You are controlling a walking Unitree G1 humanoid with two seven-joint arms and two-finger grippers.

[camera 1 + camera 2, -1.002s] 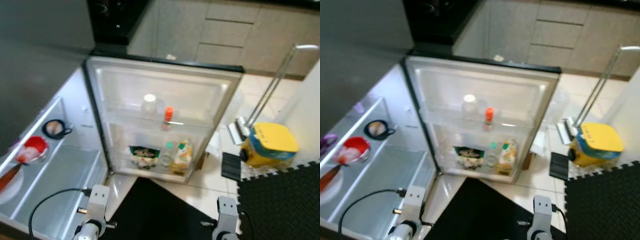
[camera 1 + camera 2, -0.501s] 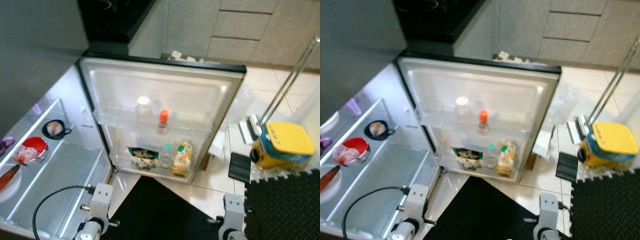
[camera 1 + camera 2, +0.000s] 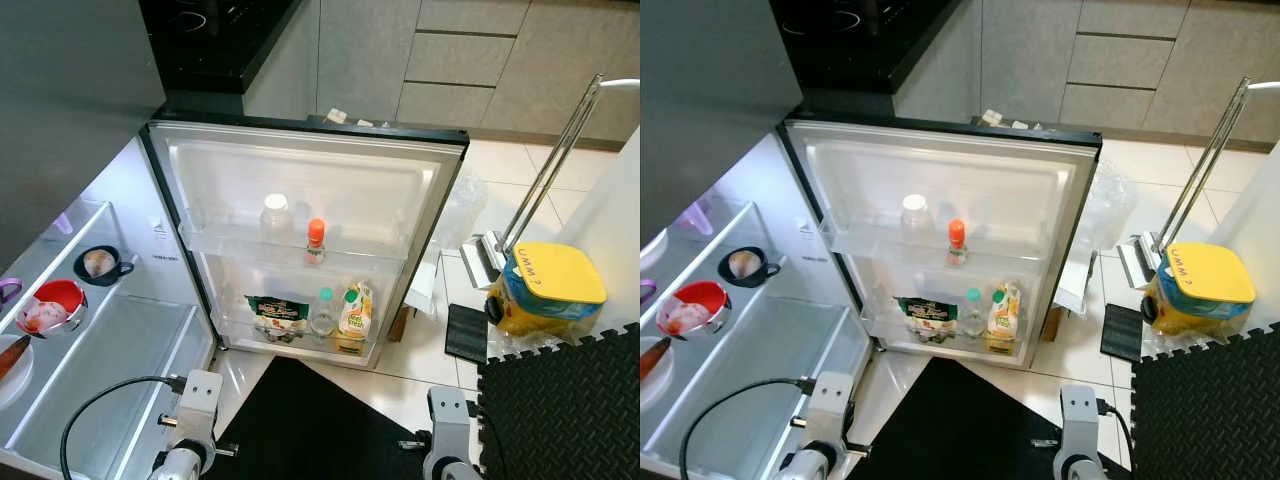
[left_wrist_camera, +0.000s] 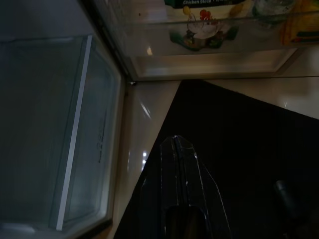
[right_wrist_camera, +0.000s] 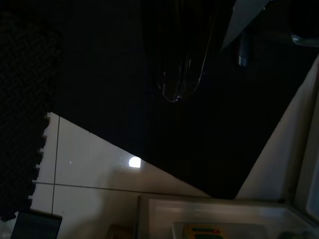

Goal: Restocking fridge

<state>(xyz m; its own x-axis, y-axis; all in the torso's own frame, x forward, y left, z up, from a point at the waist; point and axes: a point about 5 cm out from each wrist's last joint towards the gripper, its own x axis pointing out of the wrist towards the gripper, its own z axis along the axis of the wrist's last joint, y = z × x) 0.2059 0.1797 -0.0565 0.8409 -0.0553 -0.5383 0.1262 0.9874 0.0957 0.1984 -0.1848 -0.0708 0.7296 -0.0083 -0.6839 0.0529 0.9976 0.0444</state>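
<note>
The fridge door (image 3: 310, 190) stands open at twelve o'clock, its racks holding a red-capped bottle (image 3: 315, 241) and juice carton (image 3: 354, 312). Left tool (image 4: 178, 149) is moving with fingers pressed together (right tool (image 5: 178, 74) too dark to tell).

Plate (image 3: 12, 372) – cut off at frame edge

**Open door bins, crowded low shelf**

The fridge door (image 3: 300, 170) stands open at 12 o'clock. Its upper bin holds a jar (image 3: 274, 213) and a red-capped bottle (image 3: 315, 241), with free room toward 3 o'clock. The lower bin is packed: packet (image 3: 277, 312), bottle (image 3: 322, 312), carton (image 3: 354, 311).
</note>
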